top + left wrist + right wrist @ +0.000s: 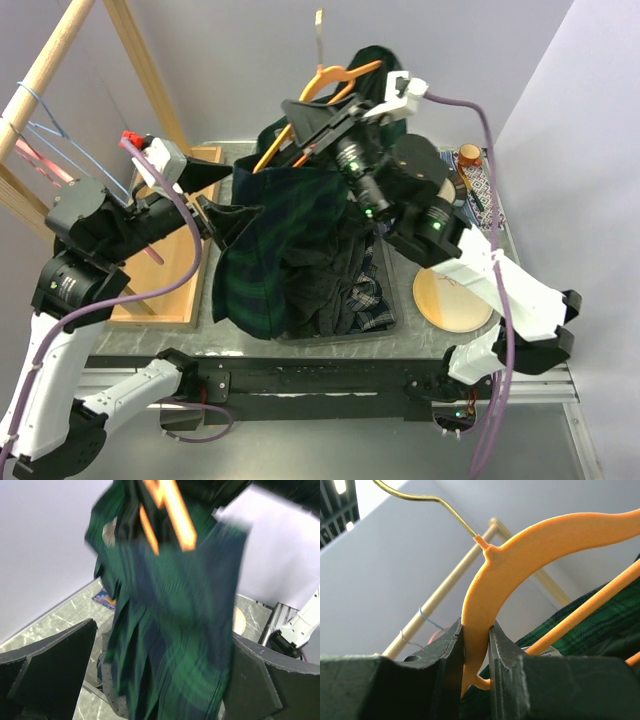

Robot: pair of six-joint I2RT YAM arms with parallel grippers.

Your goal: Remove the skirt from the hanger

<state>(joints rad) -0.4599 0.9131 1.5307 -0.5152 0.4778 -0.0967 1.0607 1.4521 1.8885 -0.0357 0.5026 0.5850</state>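
A dark green plaid skirt [268,255] hangs from an orange plastic hanger [345,75] with a metal hook, held up above the table. My right gripper [302,125] is shut on the hanger's curved shoulder; the right wrist view shows the hanger [520,555] pinched between both fingers at my right gripper [476,645], with the skirt [600,625] behind. My left gripper [240,190] is wide open at the skirt's left edge. In the left wrist view the skirt [180,630] hangs between the spread fingers of my left gripper [160,680], below the blurred hanger [177,515].
A bin [385,325] of dark clothes sits under the skirt. A wooden tray [170,275] lies at the left, a round wooden plate [450,300] at the right, a printed packet [476,180] at the back right. A wooden rack [55,65] stands at the far left.
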